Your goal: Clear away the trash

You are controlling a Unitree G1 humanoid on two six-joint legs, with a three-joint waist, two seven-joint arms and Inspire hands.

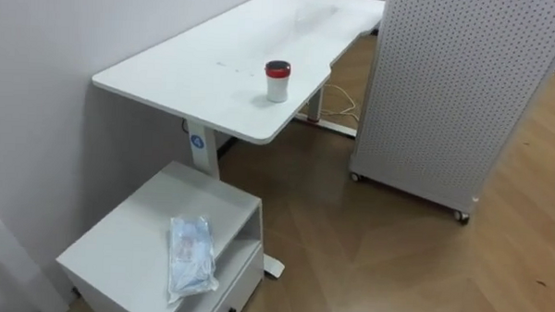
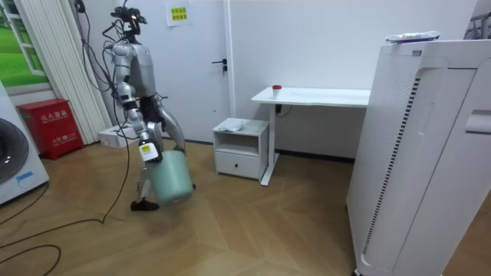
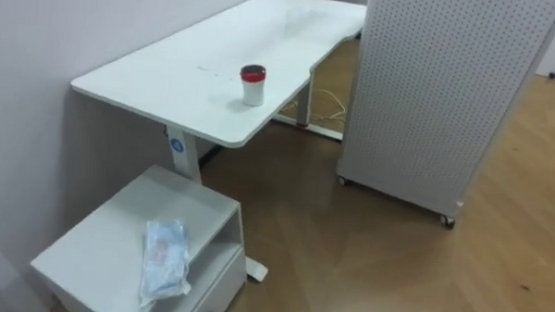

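Fingers of the robot's right hand [image 2: 146, 151] are too small in the room view to tell whether they are curled or straight. The hand sits at the upper rim of a pale green bin [image 2: 170, 178], but whether it actually grips that rim I cannot tell. The arm above it hangs from the shoulder along the torso with the forearm pointing down, so the hand is low beside the thigh. Just below the hand, toward the room view's right, the bin is tilted, its base close to the wooden floor [image 2: 253, 230] by the robot's feet. Well beyond the hand on that same side stands a low white cabinet [image 1: 136, 234] against the wall. A crumpled clear plastic packet [image 1: 192, 255] lies flat on its top, near the edge above the open shelf. Farther out again is the white tabletop [image 1: 197, 65], where a small white cup [image 1: 277, 81] with a red lid stands upright near the front edge. To the tabletop's right is a white perforated panel [image 1: 446, 97] on casters. Behind the hand, toward the room view's left, a red box [image 2: 50, 126] rests on the floor.
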